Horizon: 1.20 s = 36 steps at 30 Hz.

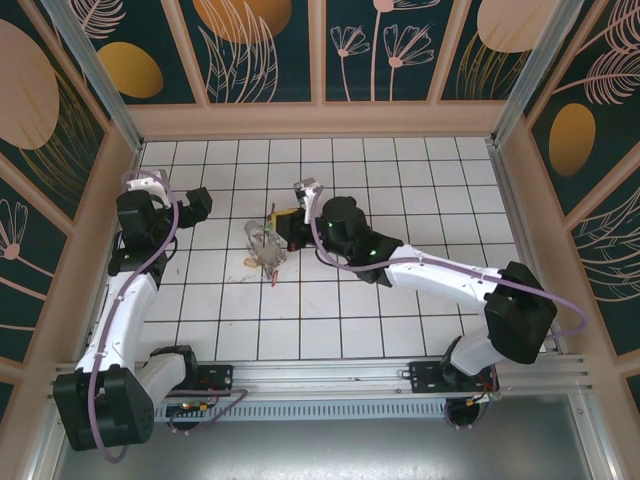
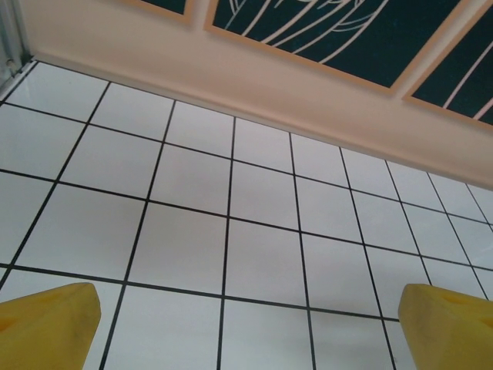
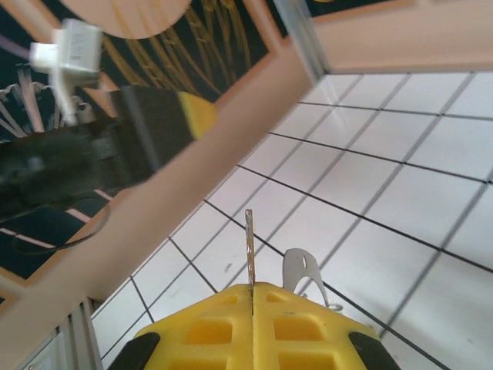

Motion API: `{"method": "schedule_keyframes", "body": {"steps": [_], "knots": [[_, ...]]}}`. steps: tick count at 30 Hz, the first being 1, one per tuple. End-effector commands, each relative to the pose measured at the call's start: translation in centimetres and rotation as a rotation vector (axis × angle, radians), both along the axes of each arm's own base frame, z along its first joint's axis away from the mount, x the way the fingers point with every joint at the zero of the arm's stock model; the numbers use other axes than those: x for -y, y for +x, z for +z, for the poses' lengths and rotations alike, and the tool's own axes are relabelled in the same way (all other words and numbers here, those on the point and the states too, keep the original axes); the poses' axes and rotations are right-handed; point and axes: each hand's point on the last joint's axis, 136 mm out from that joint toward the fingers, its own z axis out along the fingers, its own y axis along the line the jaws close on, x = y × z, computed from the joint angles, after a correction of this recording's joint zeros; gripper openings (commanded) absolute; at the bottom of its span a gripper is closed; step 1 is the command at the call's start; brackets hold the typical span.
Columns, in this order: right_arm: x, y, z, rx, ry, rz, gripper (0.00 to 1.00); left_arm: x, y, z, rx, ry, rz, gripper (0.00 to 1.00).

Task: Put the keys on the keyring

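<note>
Keys (image 1: 264,246): in the top view they hang in a small bunch from my right fingers above the worktop (image 1: 400,300), a little left of its middle. A greyish loop in the bunch is probably the keyring (image 1: 256,236), though it is too small to confirm. My right fingers (image 1: 288,222) sit at the bunch's right edge. My left fingers (image 1: 203,200) stand well apart from the bunch, off to the left.

Left wrist view: the yellow tips are spread wide with nothing between them. Ahead are bare tiles and the wall (image 2: 308,100).

Right wrist view: the fingers are pressed together on a thin metal key (image 3: 249,247), seen edge-on and standing up from the seam. A flat slotted metal piece (image 3: 300,271) sits just beside it. I cannot tell whether it is gripped too.

Assessment: the step in hand appears to be moving the whole bunch, held up in my right fingers.

Recommendations:
- Keep the pinch firm so the blade does not pivot.
- Lower the bunch to the worktop before letting go.
- Bring the left fingers across to steady the ring near its open end.
- Leave the key's hole free of my pads, and regrip if it is covered.
- Line the hole up square to the ring end before pushing.
</note>
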Motion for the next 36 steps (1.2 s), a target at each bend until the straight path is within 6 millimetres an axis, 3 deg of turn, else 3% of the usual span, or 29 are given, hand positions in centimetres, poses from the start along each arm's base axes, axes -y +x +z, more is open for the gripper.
{"method": "schedule_keyframes", "body": {"steps": [1,11,18,28,34,36], "knots": [[2.0,1.0,0.5,-0.033,0.061,-0.059,0.0,0.4,0.0,1.0,0.033,0.025,-0.036,0.99],[9.0,2.8,-5.0,-0.103,-0.029,-0.266,0.0,0.6,-0.8,-3.2,-0.008,-0.008,-0.039,0.99],[14.5,3.9,-9.8,-0.115,-0.103,-0.396,0.0,0.3,-1.2,-6.1,-0.064,-0.009,-0.016,0.99],[20.7,5.2,-13.8,-0.198,-0.112,-0.574,0.0,0.8,-1.9,-5.7,0.018,0.03,-0.054,0.99],[23.5,4.2,-16.5,-0.285,-0.092,-0.687,0.05,-0.4,-2.4,-5.8,0.043,0.036,0.024,0.99],[25.4,4.0,-17.4,-0.321,-0.048,-0.748,0.06,-0.9,-2.4,-5.7,0.047,0.025,0.057,0.99]]}}
